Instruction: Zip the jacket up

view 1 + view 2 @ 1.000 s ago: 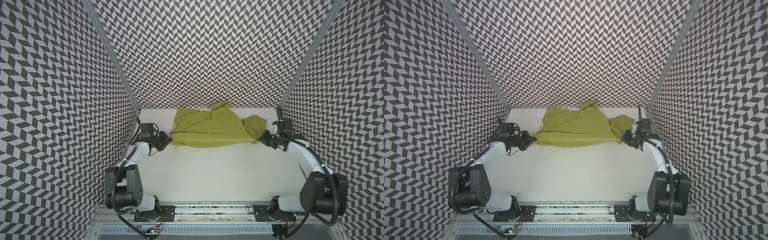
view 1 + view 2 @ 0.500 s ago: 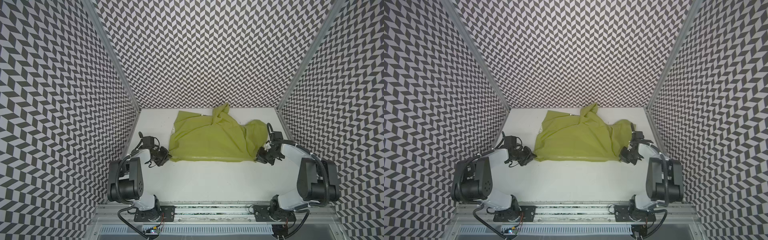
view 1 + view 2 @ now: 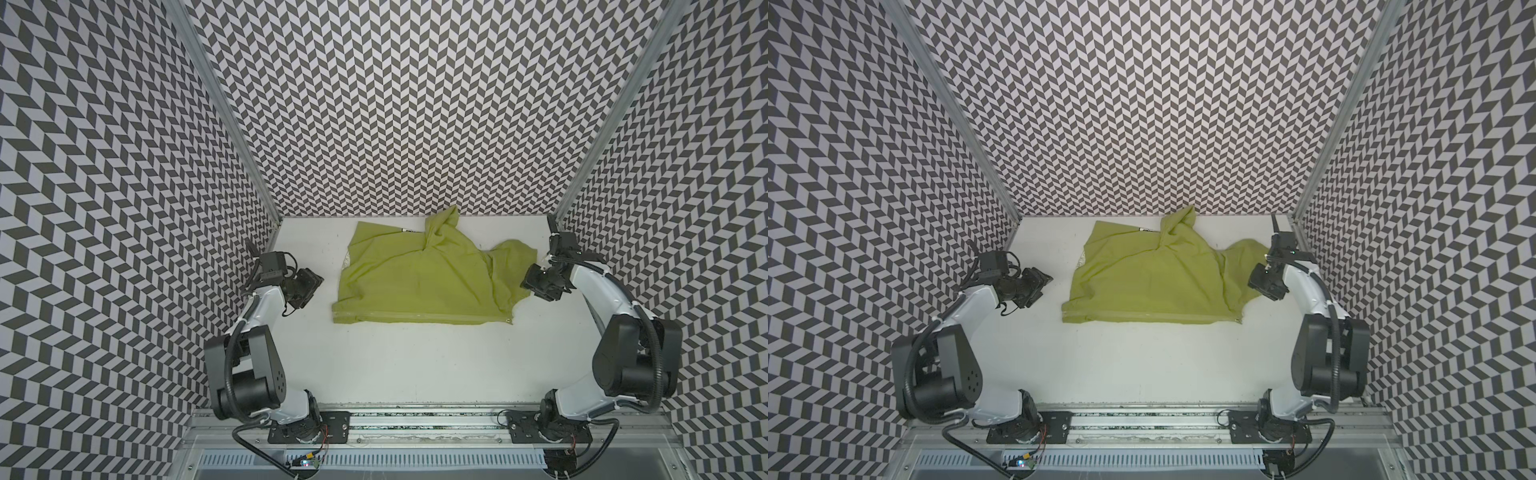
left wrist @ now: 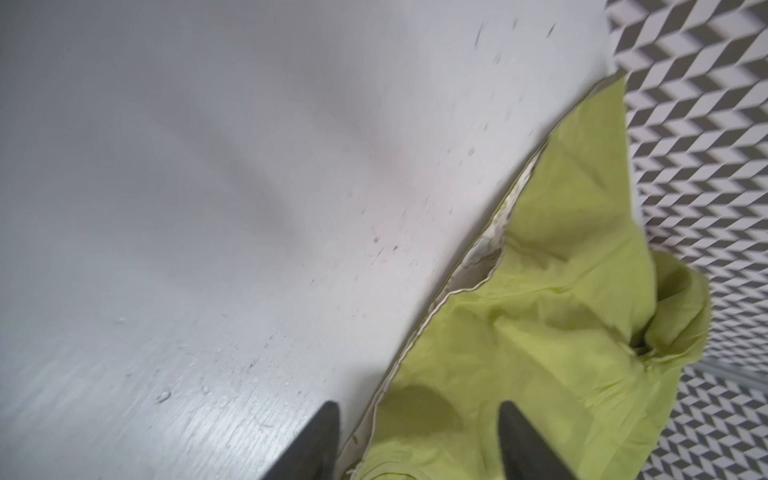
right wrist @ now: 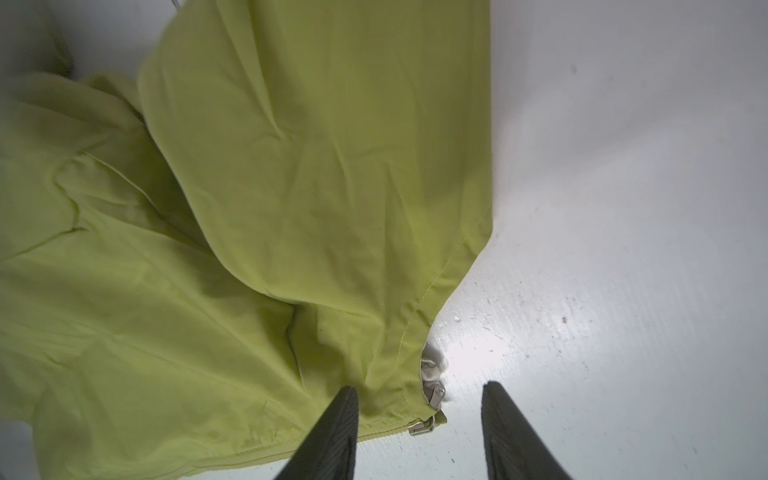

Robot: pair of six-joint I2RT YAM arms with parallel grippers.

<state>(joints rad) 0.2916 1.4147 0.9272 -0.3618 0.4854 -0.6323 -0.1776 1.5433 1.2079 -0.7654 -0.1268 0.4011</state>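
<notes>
Lime-green jacket (image 3: 419,282) lies crumpled on white bench (image 3: 415,374), pale zipper (image 3: 415,329) along near edge; left end effector (image 3: 316,280) and right end effector (image 3: 528,286) flank it, both released.

2 overhead, 2 wrist
Both top views look down on the whole table (image 3: 415,374); wrist cameras sit close behind left gripper (image 4: 417,409) and right gripper (image 5: 420,388), facing the jacket (image 5: 291,187) ahead, shared by all 4.

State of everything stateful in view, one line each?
left gripper: open, empty.
right gripper: open, empty.
jacket: crumpled, held by nothing.
zipper: looks closed, lining showing at the hem; slider by the right gripper.
</notes>
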